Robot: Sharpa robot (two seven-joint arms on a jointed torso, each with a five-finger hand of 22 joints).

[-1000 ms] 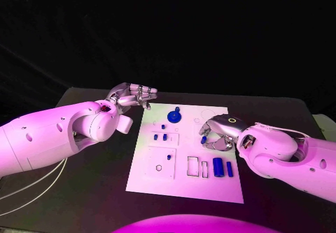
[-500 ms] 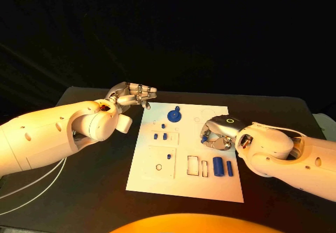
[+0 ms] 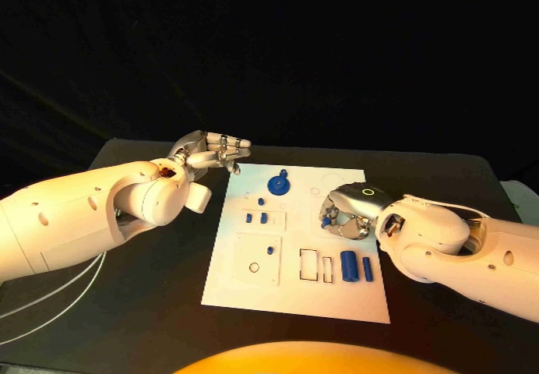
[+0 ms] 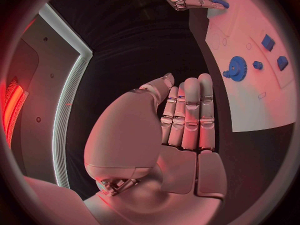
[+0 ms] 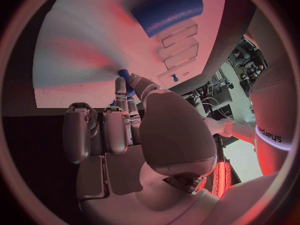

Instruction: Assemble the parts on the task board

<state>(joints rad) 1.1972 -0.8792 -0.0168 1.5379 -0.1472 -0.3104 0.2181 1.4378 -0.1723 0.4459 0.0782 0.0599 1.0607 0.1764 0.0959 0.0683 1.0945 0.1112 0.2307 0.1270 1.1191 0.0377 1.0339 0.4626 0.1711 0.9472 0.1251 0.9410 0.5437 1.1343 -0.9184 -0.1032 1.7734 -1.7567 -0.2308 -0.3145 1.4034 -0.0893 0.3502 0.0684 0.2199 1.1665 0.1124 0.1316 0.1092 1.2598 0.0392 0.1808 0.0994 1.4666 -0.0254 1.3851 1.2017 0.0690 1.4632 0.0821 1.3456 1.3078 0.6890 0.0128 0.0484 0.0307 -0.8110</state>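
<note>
On the white task board (image 3: 294, 241) several blue parts looked already seated: a round gear (image 3: 279, 185) near the far edge and small pegs (image 3: 256, 219) just nearer than it. Two blue cylinders (image 3: 357, 266) lay loose near the board's right edge, beside open rectangular slots (image 3: 315, 266), so by my judgement much of the assembly remained. The right hand (image 3: 346, 214) hovered over the board's right side and pinched a small blue part (image 5: 125, 79) between thumb and fingertip. The left hand (image 3: 209, 153) hung off the board's far left corner, fingers straight and pressed together, holding nothing. The pinched part's shape was mostly hidden by the fingers, and which slot it suited could not be told.
</note>
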